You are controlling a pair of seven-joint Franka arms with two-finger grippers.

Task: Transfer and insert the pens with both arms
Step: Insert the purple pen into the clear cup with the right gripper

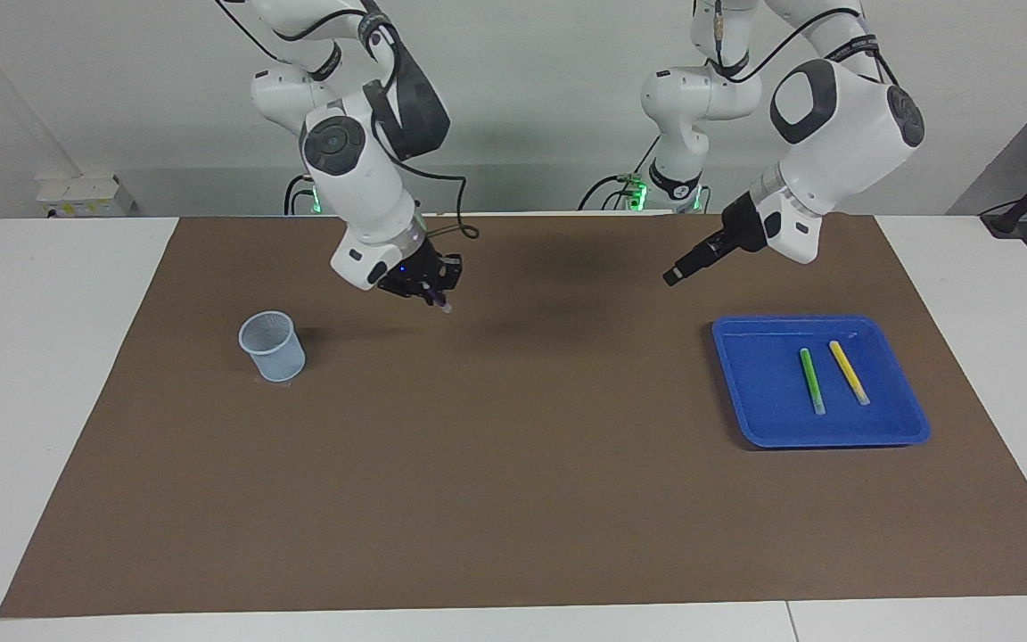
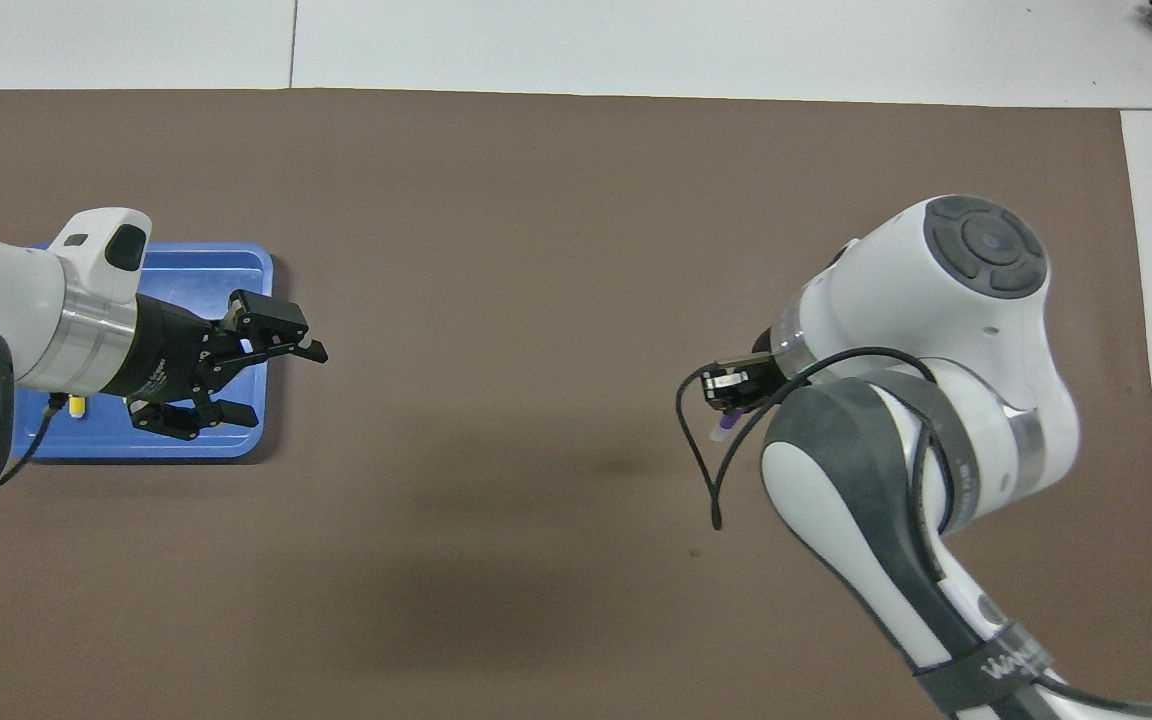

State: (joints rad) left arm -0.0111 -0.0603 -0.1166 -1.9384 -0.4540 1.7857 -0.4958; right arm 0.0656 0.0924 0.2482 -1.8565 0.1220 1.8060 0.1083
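— Whereabouts of the purple pen (image 1: 439, 303)?
— Clamped in the right gripper (image 1: 431, 299), fingers shut on it, pale end pointing down. Up in the air over the brown mat (image 1: 513, 499), at about eleven o'clock from mat centre in the facing view.
— And around it?
— Pale blue mesh cup (image 1: 272, 346) upright on the mat, at eight o'clock from that gripper, well apart. Only mat between pen tip and cup. Hidden under the right arm in the overhead view.
— Left gripper (image 2: 276, 380)?
— Fingers wide, holding nothing, raised at ten o'clock of the blue tray (image 1: 759, 374).
— In the tray?
— Green pen (image 1: 811, 381) and yellow pen (image 1: 849, 372), flat, side by side, not touching. White surface (image 1: 32, 401) around the mat.
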